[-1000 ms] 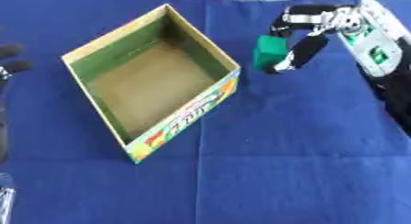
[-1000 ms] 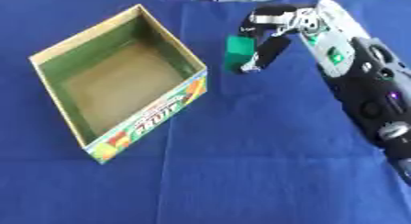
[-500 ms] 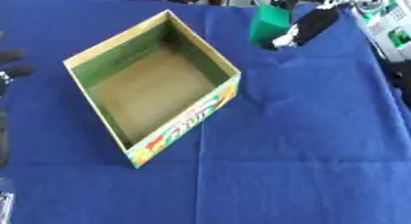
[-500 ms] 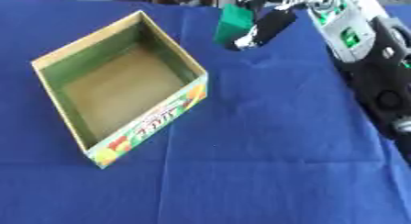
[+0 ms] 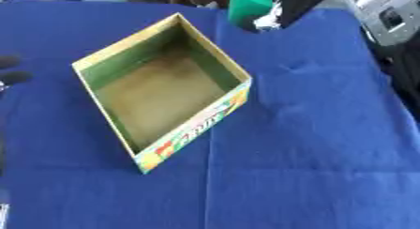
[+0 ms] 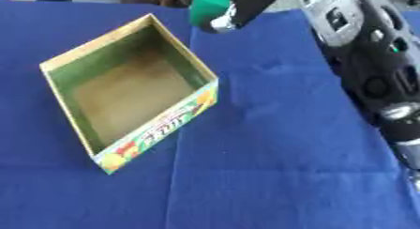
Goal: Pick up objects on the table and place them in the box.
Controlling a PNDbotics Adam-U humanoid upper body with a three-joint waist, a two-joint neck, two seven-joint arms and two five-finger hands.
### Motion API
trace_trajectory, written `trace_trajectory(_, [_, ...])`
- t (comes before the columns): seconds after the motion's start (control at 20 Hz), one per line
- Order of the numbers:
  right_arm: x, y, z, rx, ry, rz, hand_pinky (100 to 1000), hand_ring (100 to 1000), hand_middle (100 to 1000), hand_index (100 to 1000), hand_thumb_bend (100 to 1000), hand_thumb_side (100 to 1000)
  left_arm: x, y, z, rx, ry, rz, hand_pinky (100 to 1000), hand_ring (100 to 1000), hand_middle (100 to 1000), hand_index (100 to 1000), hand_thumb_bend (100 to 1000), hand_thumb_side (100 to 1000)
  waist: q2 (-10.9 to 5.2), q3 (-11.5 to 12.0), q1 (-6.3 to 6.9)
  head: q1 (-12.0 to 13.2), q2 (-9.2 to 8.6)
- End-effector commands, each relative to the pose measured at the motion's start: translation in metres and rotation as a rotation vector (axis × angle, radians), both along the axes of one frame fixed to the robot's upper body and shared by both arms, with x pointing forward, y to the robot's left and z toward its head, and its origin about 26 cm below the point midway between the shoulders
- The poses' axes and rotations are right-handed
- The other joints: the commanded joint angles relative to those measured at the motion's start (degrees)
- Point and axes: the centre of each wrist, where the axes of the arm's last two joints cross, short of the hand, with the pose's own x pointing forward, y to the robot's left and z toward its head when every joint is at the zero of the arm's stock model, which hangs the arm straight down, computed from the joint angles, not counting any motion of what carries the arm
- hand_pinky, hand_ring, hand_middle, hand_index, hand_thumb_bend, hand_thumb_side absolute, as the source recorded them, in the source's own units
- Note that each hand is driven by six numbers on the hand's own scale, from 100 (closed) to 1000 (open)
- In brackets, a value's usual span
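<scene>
Green block [image 6: 210, 3] now rides high at the top edge of both views, held in the air just past the box's far corner; a second ago it sat lower, off to the box's right. Right hand [image 6: 246, 5] has its dark fingers [image 5: 287, 7] curled around the block, carrying it up and leftward toward the box. Box [image 5: 156, 89] sits open on the blue tabletop [image 5: 311, 143], inside looks bare, printed side facing the robot. Block is not yet over the opening, so the drop still looks ahead: likely more travel left and nearer, then release. Left hand [image 5: 12, 71] shows only as dark fingertips at the left edge; can't tell its state.
</scene>
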Motion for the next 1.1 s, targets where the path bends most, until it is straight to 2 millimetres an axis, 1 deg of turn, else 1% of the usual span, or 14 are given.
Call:
trace_trajectory(0.05, [0.001, 0.010, 0.010, 0.009, -0.036, 0.009, 733, 610, 336, 440, 100, 459, -0.002, -0.002, 0.009, 0.013, -0.036, -0.019, 666, 711, 736, 830, 100, 1000, -1.16, 0.46, 0.08, -0.54, -0.79])
trace_trajectory(0.25, [0.007, 0.028, 0.005, 0.019, -0.031, 0.026, 734, 609, 336, 440, 100, 459, -0.001, -0.003, 0.010, 0.009, -0.042, -0.029, 666, 711, 736, 830, 100, 1000, -0.88, 1.19, 0.02, -0.98, -1.04])
trace_trajectory(0.5, [0.016, 0.051, -0.009, 0.016, -0.008, 0.039, 736, 607, 334, 438, 100, 441, -0.001, -0.005, 0.010, 0.006, -0.046, -0.040, 666, 711, 736, 830, 100, 1000, -0.60, 1.80, 0.00, -1.59, -1.22])
trace_trajectory(0.65, [0.021, 0.061, -0.018, 0.014, -0.003, 0.032, 734, 607, 334, 437, 100, 442, -0.001, -0.006, 0.010, 0.005, -0.046, -0.044, 667, 710, 736, 830, 100, 1000, -0.45, 2.13, -0.02, -1.80, -1.39])
trace_trajectory(0.7, [0.023, 0.064, -0.022, 0.008, 0.000, 0.028, 734, 607, 332, 436, 109, 362, -0.001, -0.006, 0.010, 0.004, -0.047, -0.044, 666, 710, 737, 830, 100, 1000, -0.43, 2.21, -0.04, -1.84, -1.48])
trace_trajectory(0.75, [0.024, 0.067, -0.026, 0.002, 0.004, 0.024, 734, 607, 334, 436, 100, 436, -0.001, -0.006, 0.011, 0.003, -0.049, -0.043, 666, 710, 737, 829, 100, 1000, -0.41, 2.27, -0.05, -1.90, -1.56])
trace_trajectory(1.1, [0.034, 0.081, -0.058, -0.054, 0.050, 0.012, 729, 607, 337, 436, 100, 422, 0.000, -0.007, 0.013, -0.009, -0.068, -0.045, 667, 710, 737, 828, 100, 1000, -0.30, 2.78, -0.06, -2.48, -2.05])
